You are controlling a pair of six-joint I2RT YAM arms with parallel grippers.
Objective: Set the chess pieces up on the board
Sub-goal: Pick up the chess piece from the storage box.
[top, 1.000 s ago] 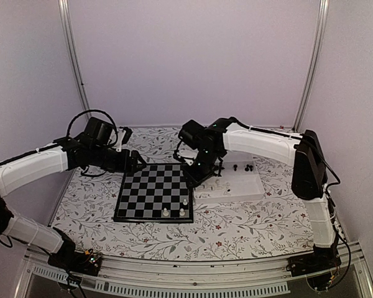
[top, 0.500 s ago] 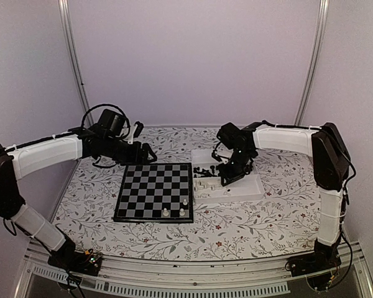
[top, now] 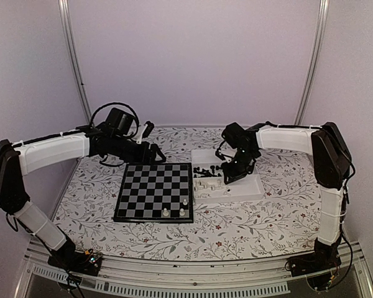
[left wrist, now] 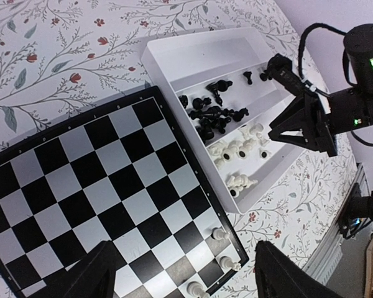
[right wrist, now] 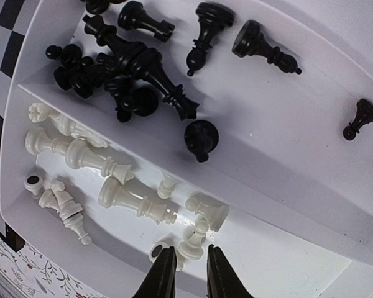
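The board [top: 152, 189] [left wrist: 99, 186] lies left of centre, with three white chess pieces [top: 181, 211] [left wrist: 219, 234] standing in its near right corner. The other chess pieces lie in the white tray [top: 236, 197]: black ones [right wrist: 137, 62] in the middle compartment, white ones [right wrist: 81, 155] in the near one. My right gripper [top: 230, 177] [right wrist: 191, 264] is down in the white compartment. Its jaws stand narrowly open on either side of a white pawn [right wrist: 193, 245], with slim gaps showing. Hovering over the board's far edge, my left gripper [top: 150, 152] [left wrist: 186, 279] is wide open and holds nothing.
The tray [left wrist: 174, 105] touches the board's right side. Raised dividers separate its three compartments. Black pawns lie apart in the middle compartment. A floral cloth [top: 236, 226] covers the table around both.
My right gripper has swung from the board's far right corner into the tray, and its jaws have narrowed around a white pawn. The left arm has reached further right along the board's far edge.
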